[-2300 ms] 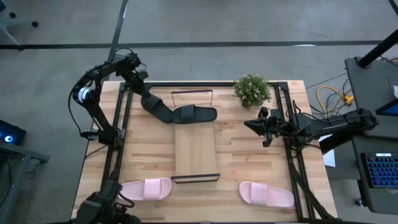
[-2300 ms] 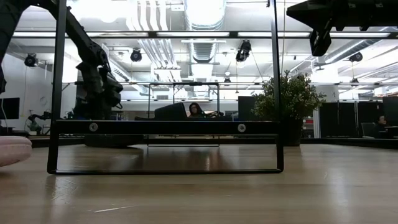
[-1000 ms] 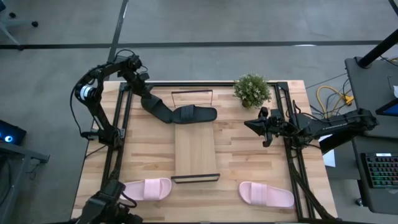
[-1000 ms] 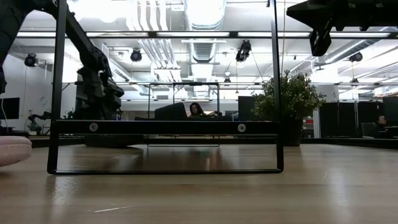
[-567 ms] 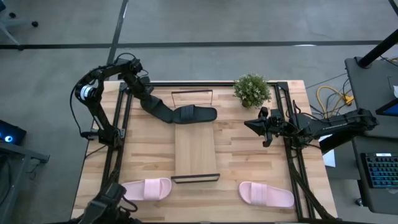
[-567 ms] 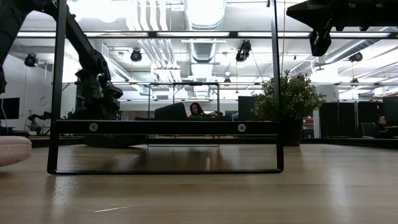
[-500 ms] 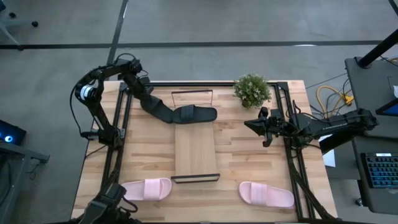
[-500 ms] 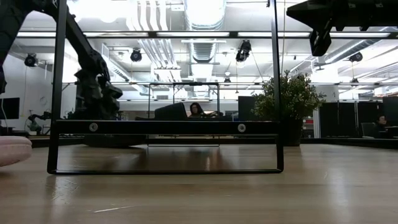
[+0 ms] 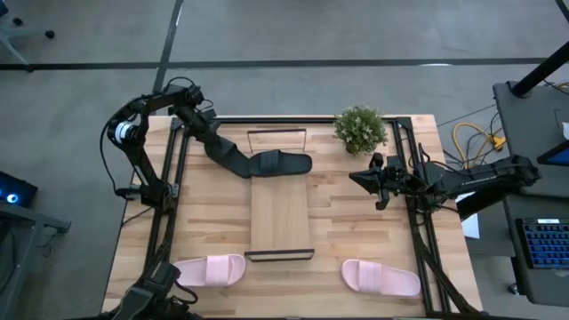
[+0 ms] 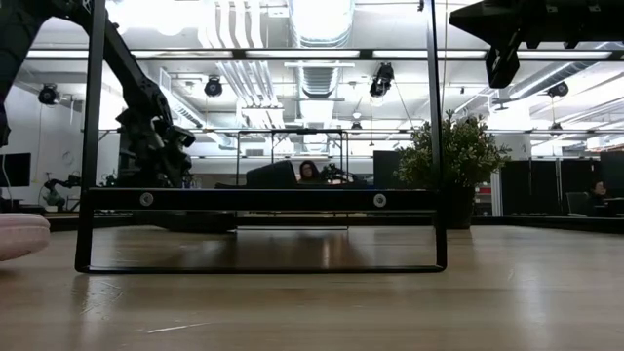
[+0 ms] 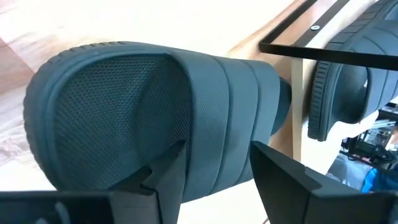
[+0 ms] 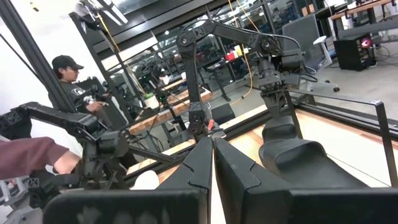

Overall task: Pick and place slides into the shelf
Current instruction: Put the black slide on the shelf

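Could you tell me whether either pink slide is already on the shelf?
No, both pink slides lie on the table beside the shelf's near end.

Left arm bent in from the table's far-left corner, its left gripper (image 9: 216, 145) low at the far side, dark fingers (image 11: 163, 180) part open at a black slide sandal (image 9: 233, 160). Right arm held level at the right edge, right gripper (image 9: 358, 179) raised, fingers (image 12: 200, 163) pressed together.
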